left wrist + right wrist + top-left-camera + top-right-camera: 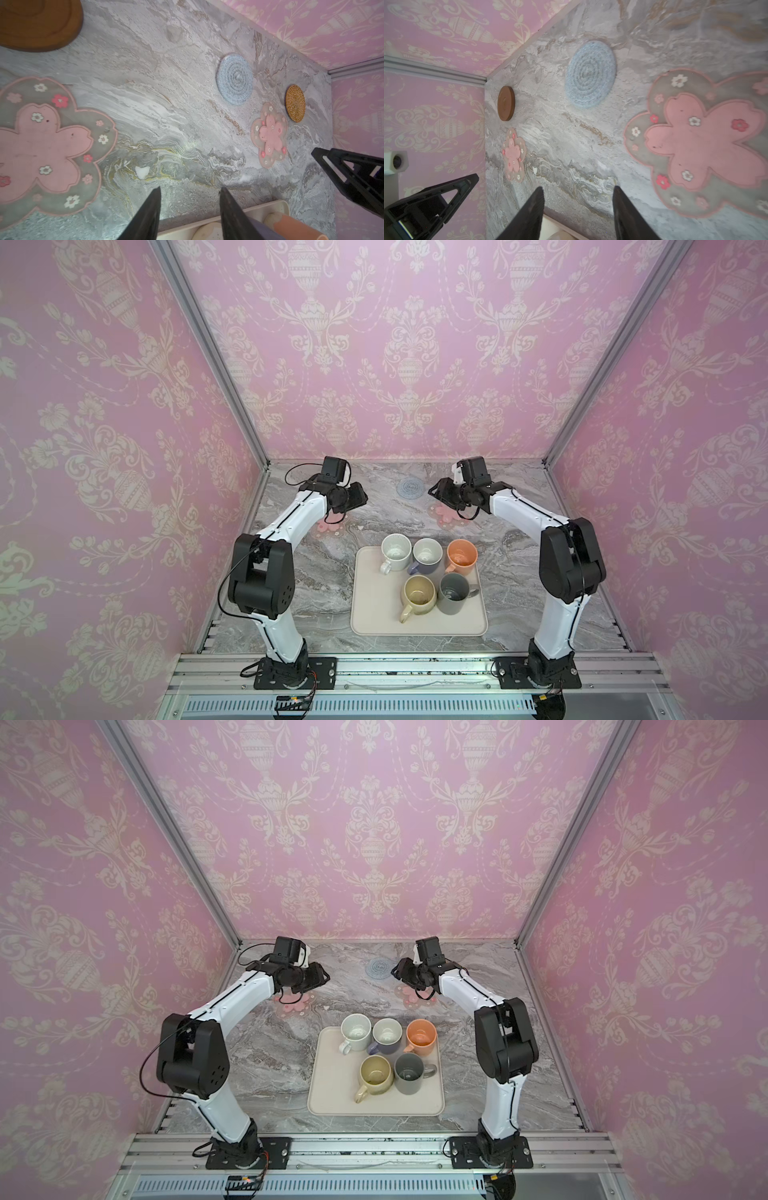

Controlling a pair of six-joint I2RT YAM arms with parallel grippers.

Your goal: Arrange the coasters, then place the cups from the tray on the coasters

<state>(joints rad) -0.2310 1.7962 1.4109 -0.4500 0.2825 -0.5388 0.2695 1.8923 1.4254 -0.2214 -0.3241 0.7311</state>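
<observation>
Nearest, the tray (374,614) holds all five cups (418,591). Beyond it, the left flower coaster (332,529) and right flower coaster (442,516) lie flat on the marble table (316,572). By them the left gripper (190,187) and right gripper (578,187) hover, fingers spread, empty. Farthest, near the back wall, lie the blue-grey round (410,487), brown disc (506,103) and rattan disc (295,103)

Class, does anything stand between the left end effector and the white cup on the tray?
Nothing visible does: only bare marble lies between the open left end effector and the white cup at the tray's far-left corner.
</observation>
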